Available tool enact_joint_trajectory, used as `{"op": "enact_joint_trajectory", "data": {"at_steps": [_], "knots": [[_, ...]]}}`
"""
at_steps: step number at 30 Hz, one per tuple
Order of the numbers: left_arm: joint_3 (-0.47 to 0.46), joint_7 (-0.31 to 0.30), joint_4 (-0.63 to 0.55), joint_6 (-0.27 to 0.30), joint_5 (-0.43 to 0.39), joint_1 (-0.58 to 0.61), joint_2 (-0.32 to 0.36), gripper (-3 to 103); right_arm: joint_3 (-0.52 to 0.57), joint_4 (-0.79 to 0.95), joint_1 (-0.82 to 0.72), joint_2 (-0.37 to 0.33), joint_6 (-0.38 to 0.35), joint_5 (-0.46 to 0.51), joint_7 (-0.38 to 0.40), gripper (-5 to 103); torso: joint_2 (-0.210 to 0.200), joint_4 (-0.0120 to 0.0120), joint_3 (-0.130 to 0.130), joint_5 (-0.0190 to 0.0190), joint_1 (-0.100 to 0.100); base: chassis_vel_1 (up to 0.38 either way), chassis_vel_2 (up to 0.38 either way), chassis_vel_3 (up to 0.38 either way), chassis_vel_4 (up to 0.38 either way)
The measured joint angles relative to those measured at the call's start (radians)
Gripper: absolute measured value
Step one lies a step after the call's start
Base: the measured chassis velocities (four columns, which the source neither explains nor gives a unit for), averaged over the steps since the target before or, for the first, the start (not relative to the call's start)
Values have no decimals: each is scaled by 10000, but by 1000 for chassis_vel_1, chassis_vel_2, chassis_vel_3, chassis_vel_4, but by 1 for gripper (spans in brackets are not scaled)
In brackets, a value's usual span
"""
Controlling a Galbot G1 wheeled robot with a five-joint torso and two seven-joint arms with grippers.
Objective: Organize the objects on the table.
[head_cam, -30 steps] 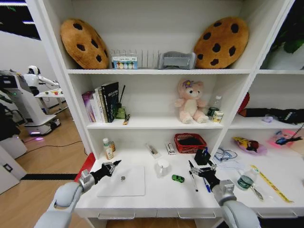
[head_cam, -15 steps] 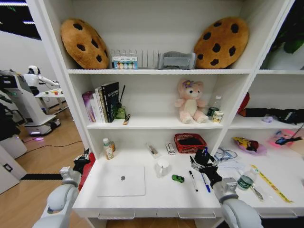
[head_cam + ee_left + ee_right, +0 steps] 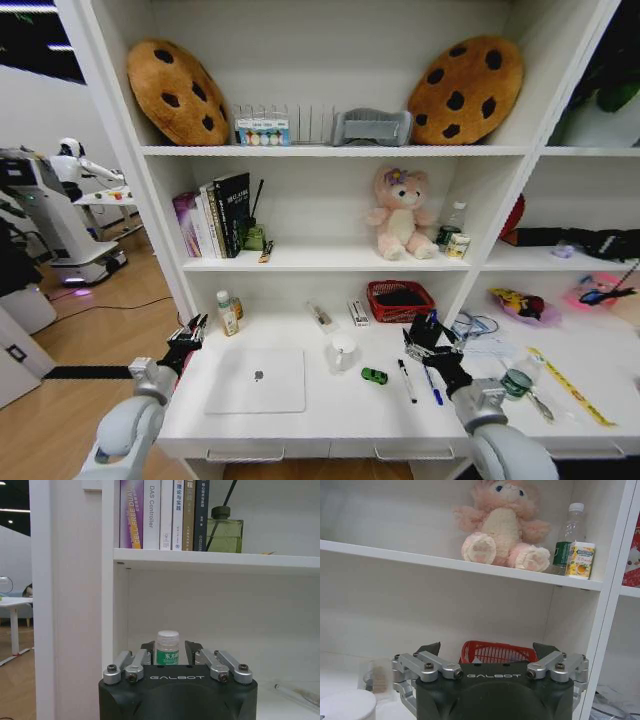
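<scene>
On the white table (image 3: 330, 405) a silver laptop (image 3: 257, 380) lies at the front left. Beside it stand a white cup (image 3: 343, 352) and a tiny green toy car (image 3: 375, 376). Two pens (image 3: 405, 380) lie right of the car, below my open right gripper (image 3: 425, 338), which hovers empty in front of the red basket (image 3: 497, 652). My left gripper (image 3: 190, 335) is open at the table's left edge, pointing at a small labelled bottle (image 3: 228, 312). That bottle (image 3: 167, 648) stands beyond the left gripper (image 3: 170, 647), apart from its fingers. A green-capped bottle (image 3: 517, 383) and a yellow ruler (image 3: 565, 385) lie at the right.
A red basket (image 3: 401, 298) sits at the back of the table under a shelf with a pink teddy bear (image 3: 400, 213). Books (image 3: 215, 215) stand on the shelf above the left bottle. The shelf's white upright (image 3: 75, 605) rises close beside my left gripper.
My left gripper swung from above the laptop out past the table's left edge, then came slightly forward toward the small bottle. My right gripper rose a little, in front of the red basket.
</scene>
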Motion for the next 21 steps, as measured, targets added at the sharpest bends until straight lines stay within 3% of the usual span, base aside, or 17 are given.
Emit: {"op": "enact_joint_trajectory", "data": {"at_steps": [2, 6, 7, 11, 13, 14, 15, 16, 21], "knots": [[-8, -61, -91, 26, -21, 4, -5, 47, 1, 36, 0, -9, 0, 4, 3, 100, 0, 0, 0, 1, 0, 0, 0, 0, 0], [-8, -124, -150, 52, -25, 9, -19, 53, 15, 75, 18, -41, -2, 27, 11, 100, 0, 0, 0, 0, 0, 0, 0, 0, 0], [-9, -167, -202, 63, -27, 45, -21, 64, 24, 93, 26, -58, -8, 52, 28, 100, 0, 0, 0, 0, 0, 0, 0, 0, 0], [-11, -194, -247, 64, -28, 95, -10, 74, 32, 108, 20, -65, -22, 80, 36, 100, 0, 0, 0, 0, 0, 0, 0, 0, 0], [-14, -196, -254, 64, -27, 101, -7, 74, 32, 108, 20, -65, -23, 82, 36, 100, 0, 0, 0, 0, 0, 0, 0, 0, 0], [-28, -202, -286, 64, -41, 126, 14, 85, 35, 108, 17, -65, -29, 87, 37, 100, 0, 0, 0, 0, 0, 0, 0, 0, 0], [-28, -202, -286, 64, -41, 126, 14, 85, 35, 108, 17, -65, -29, 87, 37, 100, 0, 0, 0, 0, 0, 0, 0, 0, 0], [-55, -204, -331, 64, -63, 151, 54, 96, 39, 106, 17, -63, -30, 90, 39, 100, 0, 0, 0, 0, 0, 0, 0, 0, 0], [-76, -245, -420, 115, -88, 147, 108, 100, 50, 105, 58, -105, -78, 160, 40, 100, -1, 0, 0, 0, 0, 0, 0, 0, 0]]}}
